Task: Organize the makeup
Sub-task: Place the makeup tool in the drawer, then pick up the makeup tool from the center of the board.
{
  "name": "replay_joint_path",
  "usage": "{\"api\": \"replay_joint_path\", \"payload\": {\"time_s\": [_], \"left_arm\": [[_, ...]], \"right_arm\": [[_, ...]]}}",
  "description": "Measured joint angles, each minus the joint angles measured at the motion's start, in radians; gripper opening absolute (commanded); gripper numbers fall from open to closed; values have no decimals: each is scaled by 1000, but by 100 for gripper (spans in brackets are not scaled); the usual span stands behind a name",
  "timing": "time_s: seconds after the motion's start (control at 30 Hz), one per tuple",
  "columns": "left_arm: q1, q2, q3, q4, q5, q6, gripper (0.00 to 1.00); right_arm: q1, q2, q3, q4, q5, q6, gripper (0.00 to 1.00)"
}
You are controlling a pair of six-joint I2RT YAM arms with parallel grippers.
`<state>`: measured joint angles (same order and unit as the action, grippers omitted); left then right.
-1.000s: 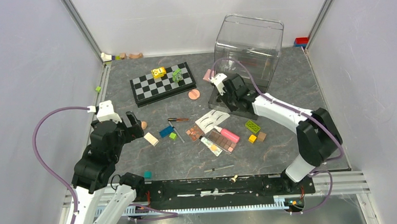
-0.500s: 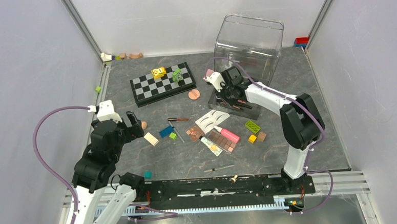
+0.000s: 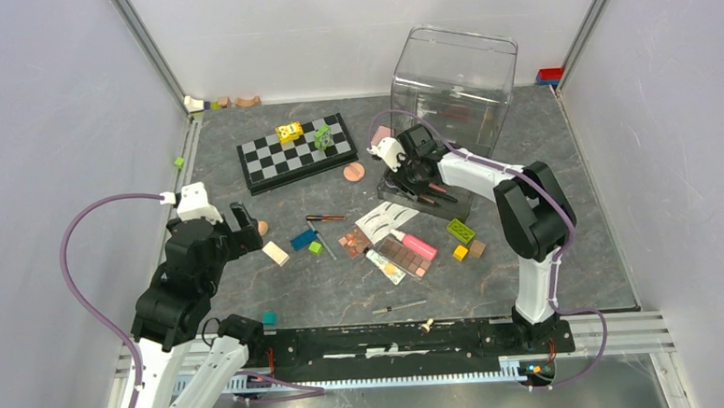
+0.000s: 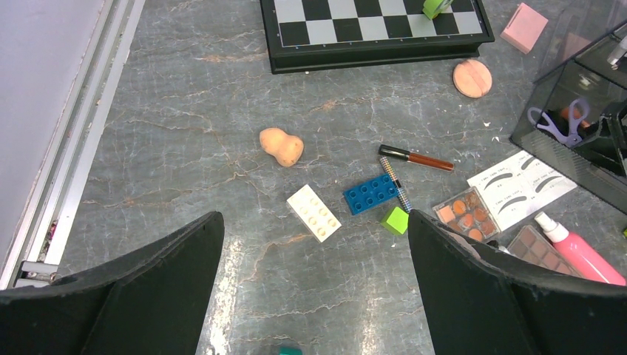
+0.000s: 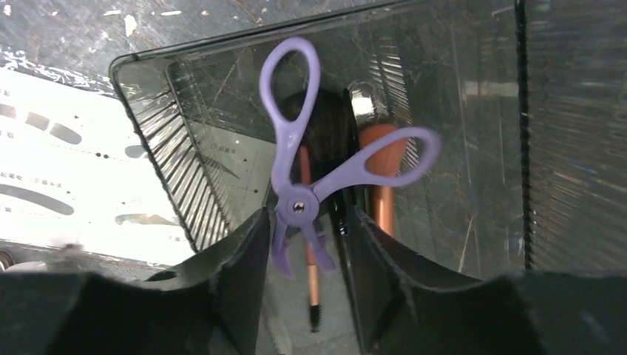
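**Laboratory test cell for robot manipulation.** A dark marbled counter (image 3: 326, 295) is boxed in on three sides by plain pale panels (image 3: 45, 108) set in aluminium posts (image 3: 149, 49). Two white-and-black arms, the left arm (image 3: 188, 260) and the right arm (image 3: 527, 209), are bolted to a metal rail (image 3: 393, 338) at the near edge. Their lilac cables (image 3: 65, 248) loop in the open. The counter carries a mixed scatter of trial props (cosmetics (image 3: 400, 254), toy blocks (image 3: 460, 230), a chessboard (image 3: 297, 153), a clear plastic bin (image 3: 454, 73)). Lighting is even, and the walls are bare.
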<state>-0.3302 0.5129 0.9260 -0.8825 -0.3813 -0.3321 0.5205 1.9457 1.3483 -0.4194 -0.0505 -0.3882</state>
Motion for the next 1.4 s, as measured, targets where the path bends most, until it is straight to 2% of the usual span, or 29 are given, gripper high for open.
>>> {"api": "replay_joint_path", "payload": {"time_s": [0.17, 0.53, 0.9, 1.07, 1.17, 1.4], "left_arm": [[0, 0, 0, 0, 0, 0, 100], [2, 0, 0, 0, 2, 0, 100], [3, 0, 0, 0, 2, 0, 100], [4, 0, 0, 0, 2, 0, 100], [4, 0, 0, 0, 2, 0, 100], [4, 0, 0, 0, 2, 0, 100]], "right_arm": [[0, 0, 0, 3, 4, -4, 64], [0, -43, 10, -20, 4, 5, 61], [0, -240, 14, -31, -10, 63, 56], [18, -380, -75, -12, -20, 152, 55], [78, -458, -172, 2, -2, 208, 56], [392, -590, -447, 13, 13, 308, 56]]}}
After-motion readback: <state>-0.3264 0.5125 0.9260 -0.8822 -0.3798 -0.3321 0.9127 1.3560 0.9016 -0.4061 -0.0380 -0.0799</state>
